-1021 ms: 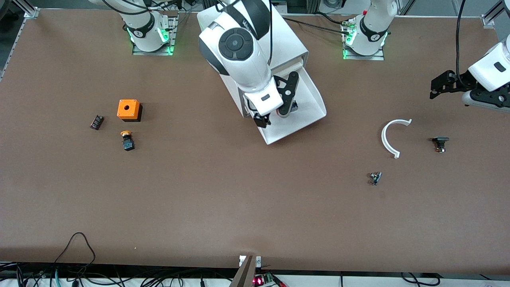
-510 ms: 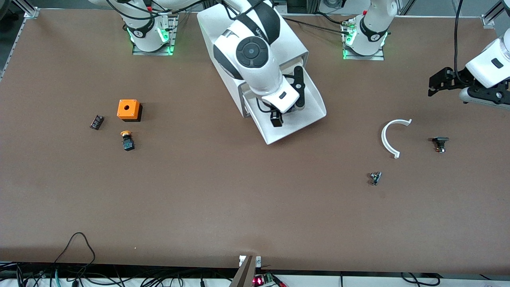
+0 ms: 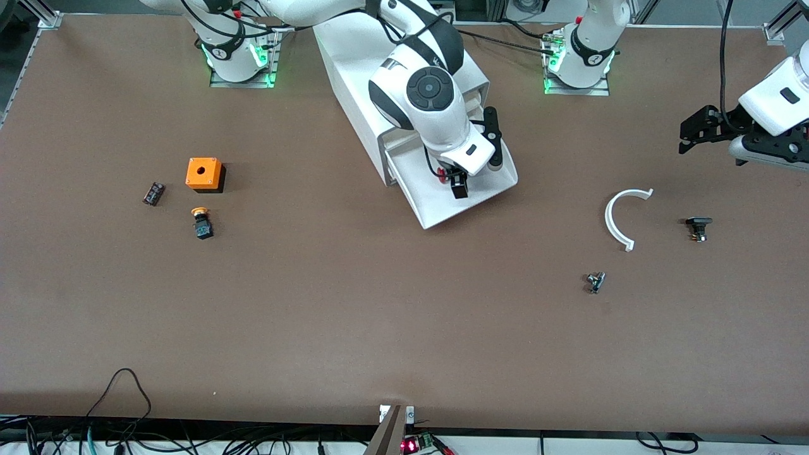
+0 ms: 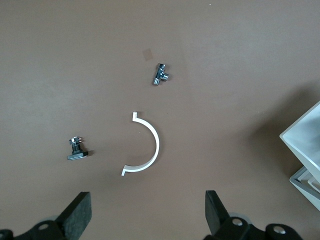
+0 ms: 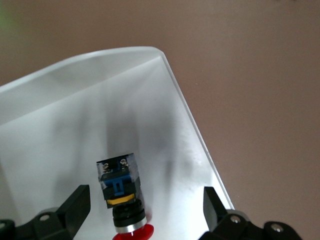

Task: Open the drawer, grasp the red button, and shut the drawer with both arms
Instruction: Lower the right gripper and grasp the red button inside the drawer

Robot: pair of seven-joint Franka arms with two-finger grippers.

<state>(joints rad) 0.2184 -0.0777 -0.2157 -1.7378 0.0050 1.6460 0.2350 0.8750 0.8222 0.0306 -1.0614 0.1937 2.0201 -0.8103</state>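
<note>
The cabinet (image 3: 404,76) is the landmark. Toward the right arm's end from it lie a small black part (image 3: 153,193), the orange box (image 3: 205,174) and the yellow-capped button (image 3: 201,224); the drawer (image 3: 458,196) stands pulled out of the cabinet front; a red-capped button (image 5: 122,197) lies in the drawer; the right gripper (image 5: 145,210) hangs over it, fingers released and apart on each side, not grasping; toward the left arm's end lie a white arc (image 3: 619,218), a metal fitting (image 3: 595,282) and a black part (image 3: 698,227); the left gripper (image 3: 686,136) waits there above the table, released, holding nothing.
</note>
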